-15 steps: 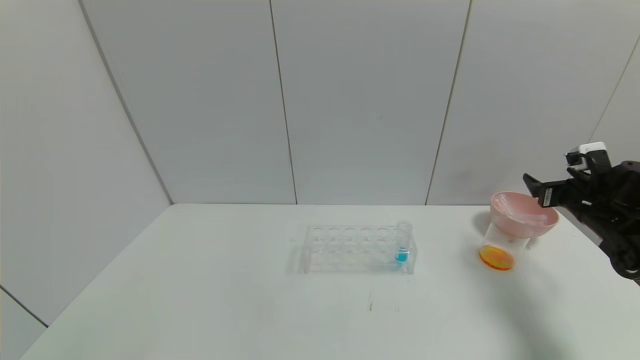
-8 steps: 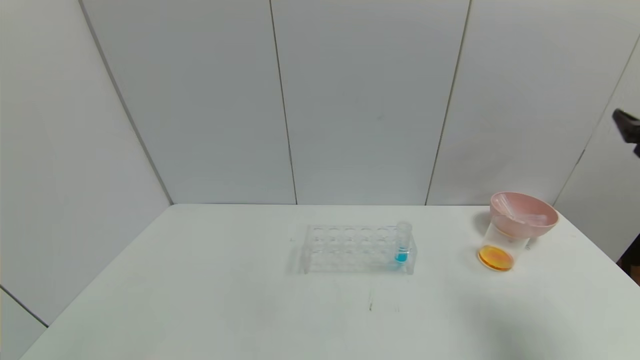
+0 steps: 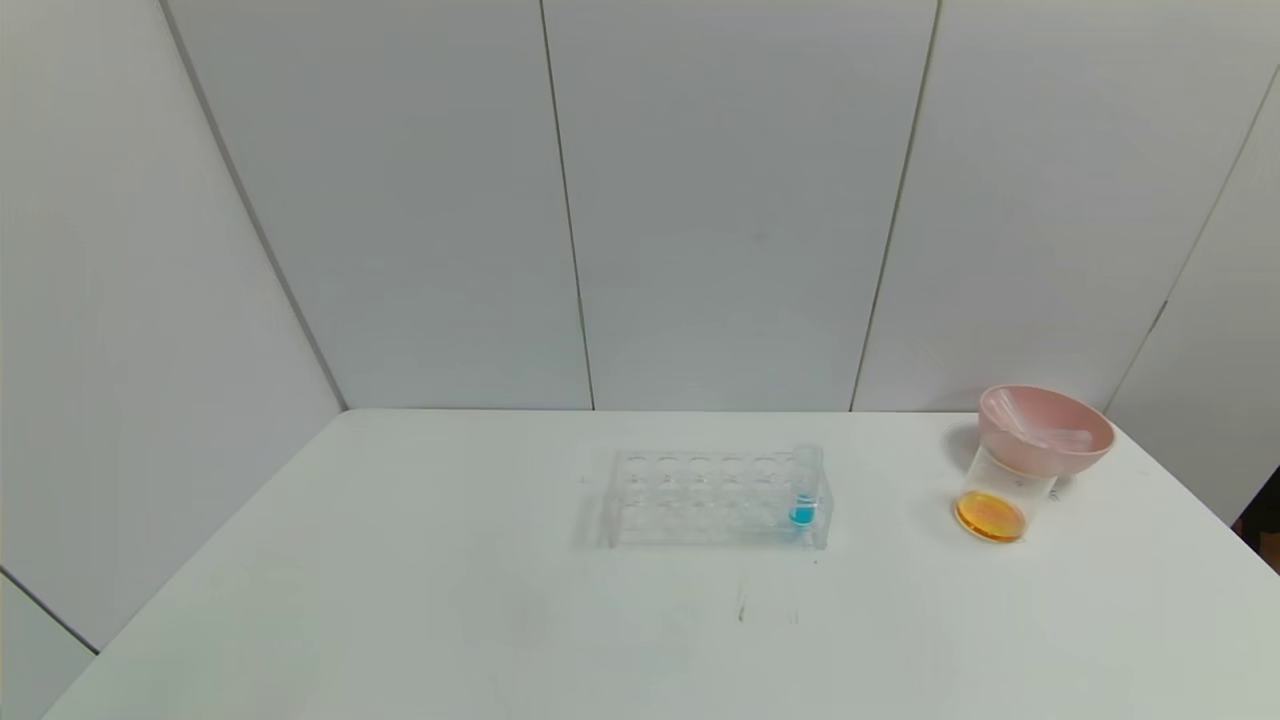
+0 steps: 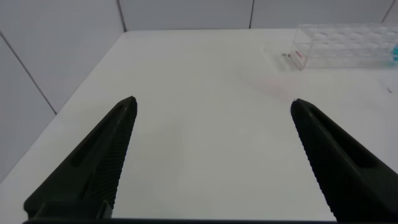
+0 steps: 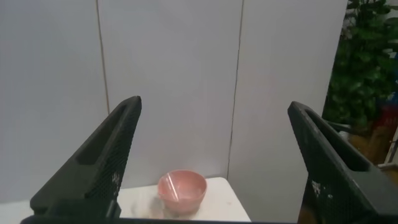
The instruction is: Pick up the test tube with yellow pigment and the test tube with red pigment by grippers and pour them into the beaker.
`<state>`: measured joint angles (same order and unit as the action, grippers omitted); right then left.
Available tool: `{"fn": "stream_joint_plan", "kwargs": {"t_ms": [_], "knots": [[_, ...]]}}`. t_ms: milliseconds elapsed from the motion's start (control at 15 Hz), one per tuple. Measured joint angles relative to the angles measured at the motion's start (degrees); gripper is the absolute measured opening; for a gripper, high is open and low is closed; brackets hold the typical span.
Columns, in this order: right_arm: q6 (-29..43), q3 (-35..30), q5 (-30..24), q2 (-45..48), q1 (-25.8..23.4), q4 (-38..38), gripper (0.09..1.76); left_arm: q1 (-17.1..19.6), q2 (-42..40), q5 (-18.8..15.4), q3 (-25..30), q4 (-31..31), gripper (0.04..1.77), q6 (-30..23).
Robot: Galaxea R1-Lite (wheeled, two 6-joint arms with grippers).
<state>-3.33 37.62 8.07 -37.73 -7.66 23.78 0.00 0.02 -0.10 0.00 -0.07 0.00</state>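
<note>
Standing beside the bowl [image 3: 1046, 432], the beaker [image 3: 1000, 498] holds orange liquid.
Both grippers, right [image 5: 214, 155] and left [image 4: 214, 146], gape empty, well apart from it.

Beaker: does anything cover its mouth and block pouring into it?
Perhaps: in the head view the pink bowl hides the mouth of the beaker; on it or behind it, I cannot tell.
</note>
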Motion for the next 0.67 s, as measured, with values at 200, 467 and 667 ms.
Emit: {"fn": "stream_joint_plan", "kwargs": {"t_ms": [200,467,667], "knots": [[0.6,-9.4,3.1,14.6,2.5,-7.4,1.69,0.0,0.0,0.0,0.0,0.0,1.76,0.0],[1.0,-25.5,4.6,22.7,6.2,-7.9,1.70,0.0,0.0,0.0,0.0,0.0,1.76,0.0],[1.0,-34.3,4.5,28.6,7.3,-9.1,1.70,0.0,0.0,0.0,0.0,0.0,1.76,0.0]]}}
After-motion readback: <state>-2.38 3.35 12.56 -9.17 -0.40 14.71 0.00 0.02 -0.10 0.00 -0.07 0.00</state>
